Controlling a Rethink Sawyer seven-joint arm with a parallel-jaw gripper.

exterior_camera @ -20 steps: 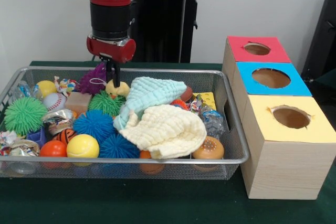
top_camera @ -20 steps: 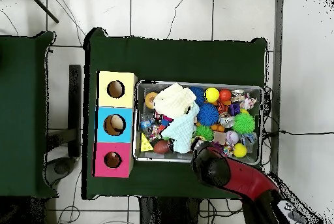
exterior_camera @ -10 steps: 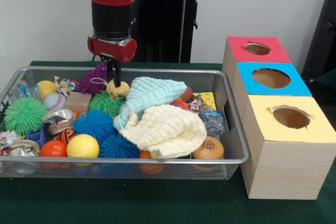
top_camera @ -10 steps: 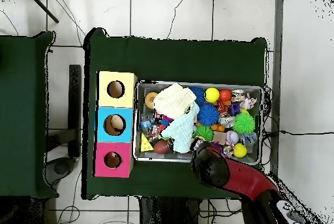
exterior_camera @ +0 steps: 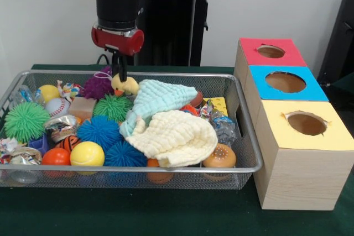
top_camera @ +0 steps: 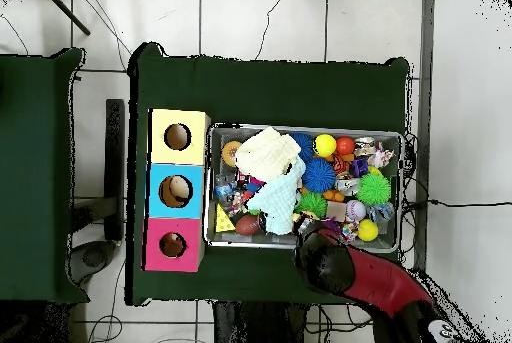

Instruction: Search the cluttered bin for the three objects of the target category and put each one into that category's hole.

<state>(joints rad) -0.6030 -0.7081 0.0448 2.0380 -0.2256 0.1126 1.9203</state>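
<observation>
The wire mesh bin [exterior_camera: 166, 168] holds balls, spiky toys, wrappers and two cloths. My gripper [exterior_camera: 119, 75] hangs over its far side, shut on a small yellow duck toy [exterior_camera: 127, 85] and holding it just above the clutter, next to a purple spiky ball [exterior_camera: 97, 87]. The red-topped box's hole [exterior_camera: 271, 51] is at the far right, well away from the gripper. In the overhead view the arm [top_camera: 330, 264] covers the gripper and the duck; the bin [top_camera: 305, 128] and the hole [top_camera: 173, 245] show.
A mint cloth [exterior_camera: 160, 99] and a cream cloth [exterior_camera: 174, 136] cover the bin's middle. Blue-topped [exterior_camera: 285, 82] and yellow-topped [exterior_camera: 306, 123] boxes stand in line with the red one, right of the bin. Green and blue spiky balls lie at the left.
My gripper has risen a little with the yellow duck in it, lifting the duck off the pile. Everything else stays in place.
</observation>
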